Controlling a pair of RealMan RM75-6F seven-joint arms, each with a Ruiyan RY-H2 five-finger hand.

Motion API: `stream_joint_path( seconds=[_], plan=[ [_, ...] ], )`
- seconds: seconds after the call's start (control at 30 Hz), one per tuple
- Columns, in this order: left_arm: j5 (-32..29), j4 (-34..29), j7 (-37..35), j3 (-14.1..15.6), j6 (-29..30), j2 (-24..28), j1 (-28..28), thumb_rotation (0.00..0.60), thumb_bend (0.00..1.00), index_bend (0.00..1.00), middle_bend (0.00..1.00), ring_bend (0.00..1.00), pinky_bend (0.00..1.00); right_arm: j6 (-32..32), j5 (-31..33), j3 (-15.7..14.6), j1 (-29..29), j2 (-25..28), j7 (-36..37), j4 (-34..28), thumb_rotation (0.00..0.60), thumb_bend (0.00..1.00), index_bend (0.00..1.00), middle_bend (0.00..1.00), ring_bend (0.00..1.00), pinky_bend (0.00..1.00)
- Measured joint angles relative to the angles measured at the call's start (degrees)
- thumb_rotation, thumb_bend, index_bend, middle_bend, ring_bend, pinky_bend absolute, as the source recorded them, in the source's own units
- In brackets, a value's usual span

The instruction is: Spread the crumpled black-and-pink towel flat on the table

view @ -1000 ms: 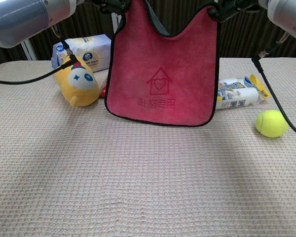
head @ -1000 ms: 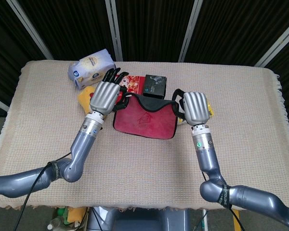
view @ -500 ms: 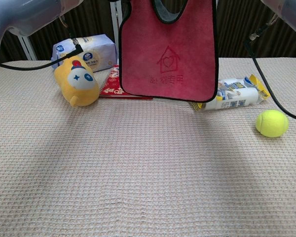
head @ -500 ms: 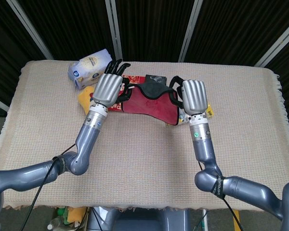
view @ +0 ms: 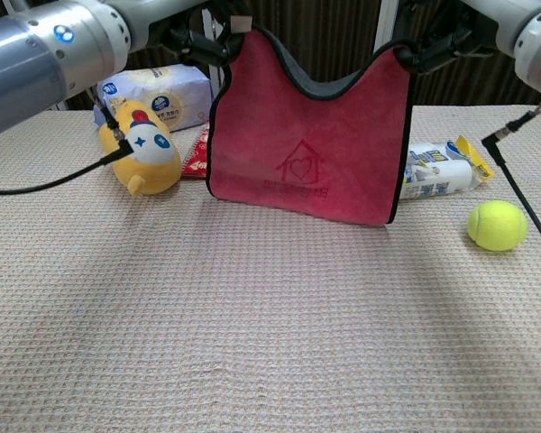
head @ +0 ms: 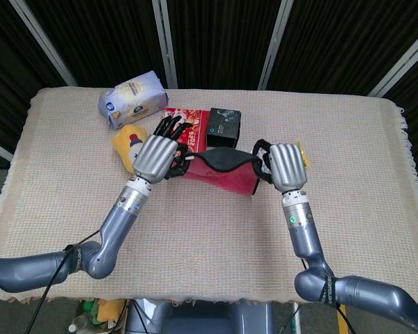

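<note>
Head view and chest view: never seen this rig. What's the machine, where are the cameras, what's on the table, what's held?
Two grey robot arms, each ending in a five-finger hand. The head view looks down from above; the chest view looks level across the table.

The left hand and right hand each hold a top corner of the black-and-pink towel, which hangs between them; whether its lower edge touches the cloth is unclear.

On the table behind it: a yellow plush toy, a tissue pack, a red packet, a black box, a snack wrapper and a tennis ball.
</note>
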Motion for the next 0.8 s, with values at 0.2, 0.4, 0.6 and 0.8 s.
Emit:
stream_joint_path(
  seconds=[0.2,0.4,0.6,0.8],
  plan=[
    [4.22,-4.31,-2.73,5.78,2.79,0.98,4.93,0.6,0.59,0.73,0.13,0.0,0.0,3.17,-5.14,-6.54,-4.23,0.12,-0.42,-3.48,0.6,0.64,0.66,1.0,1.0,0.94],
    [8.08,-6.11,-5.13,10.15,4.63,1.62,8.51,0.6,0.59,0.73,0.13,0.0,0.0,5.33,-9.28,-11.24,-7.7,-0.54,-1.45,-5.24,0.6,0.64,0.66,1.0,1.0,0.94],
    [10.53,-8.59,-7.07,12.05,5.26,3.03,10.58,0.6,0.6,0.73,0.13,0.0,0.0,5.77,-10.97,-12.93,-9.71,-0.42,-1.99,-6.76,0.6,0.64,0.66,1.0,1.0,0.94],
    [12.94,-10.98,-7.51,13.66,5.83,4.23,12.39,0.6,0.6,0.73,0.13,0.0,0.0,6.01,-12.81,-14.5,-11.56,-0.25,-1.54,-7.71,0.6,0.64,0.66,1.0,1.0,0.94]
  ],
)
